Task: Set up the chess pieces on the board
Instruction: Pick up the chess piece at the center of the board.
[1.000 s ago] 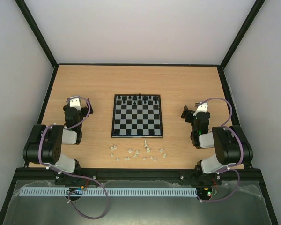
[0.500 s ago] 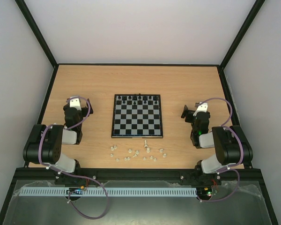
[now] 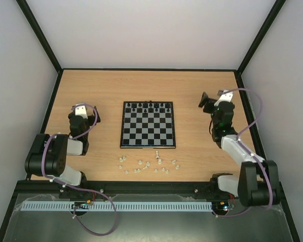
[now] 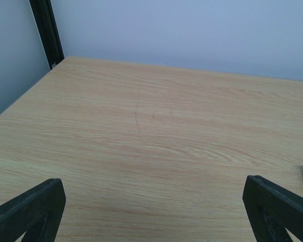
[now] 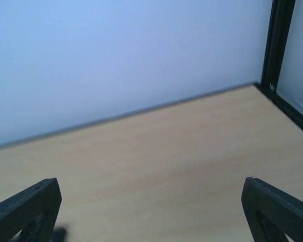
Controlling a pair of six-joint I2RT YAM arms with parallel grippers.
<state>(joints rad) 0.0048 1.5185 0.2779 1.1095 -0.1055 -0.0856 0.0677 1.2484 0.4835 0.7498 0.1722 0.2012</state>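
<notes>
Right gripper (image 3: pixel 204 100) has reached farther up the wooden table (image 3: pixel 141 85), spread wide; left gripper (image 4: pixel 151 209) still in place, also spread wide; white walls (image 3: pixel 151 35) around.

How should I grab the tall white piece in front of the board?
Probably come from straight above and pinch the tall piece across its slim middle, left to right: those sides look free, while another piece sits close by its near end. Standing or lying, I can't tell.

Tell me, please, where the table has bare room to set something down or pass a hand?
Bare wood lies between the board and the left gripper, between the board and the right gripper, and behind the board to the back wall. Crowded: the near strip, where the white chess pieces lie scattered.
</notes>
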